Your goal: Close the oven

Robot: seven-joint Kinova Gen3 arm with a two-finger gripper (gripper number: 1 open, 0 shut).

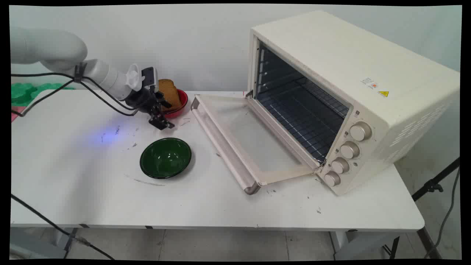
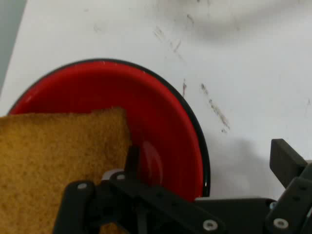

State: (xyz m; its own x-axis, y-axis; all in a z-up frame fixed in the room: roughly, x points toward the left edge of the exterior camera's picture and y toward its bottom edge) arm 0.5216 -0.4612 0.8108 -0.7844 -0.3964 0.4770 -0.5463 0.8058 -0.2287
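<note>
Two risks, as I read it. Jaws are open wide and hold nothing; they sit at the red bowl [image 1: 183, 103], which holds a toast slice [image 1: 168, 94] leaning upright at the back of the bench [image 1: 73, 184], just left of the oven door [image 1: 235, 129].

1. In the hand view one finger [image 2: 131, 161] is down inside the bowl by the toast's edge, and the other finger [image 2: 287, 161] is outside the rim, over bare bench. That looks like straddling the rim. Closing here would likely pinch enamel, not toast, and tip or skid the bowl.
2. Toast stands on edge and looks soft. A sideways nudge could flop it flat, and a hard squeeze could tear it.

Minor: the cables [image 1: 103, 99] hang low off the arm and could drag on the bench. The green bowl [image 1: 165, 158] is near, in front.

Hard to see:
- Linkage covers the toast's lower edge in the hand view, so I can't tell if the inner finger touches it.
- The wrist hides the bowl's left side in the main view.
- Green shapes [image 1: 25, 92] at the far left are cut off; can't identify them.
- The back of the oven [image 1: 349, 73] is out of view.
</note>
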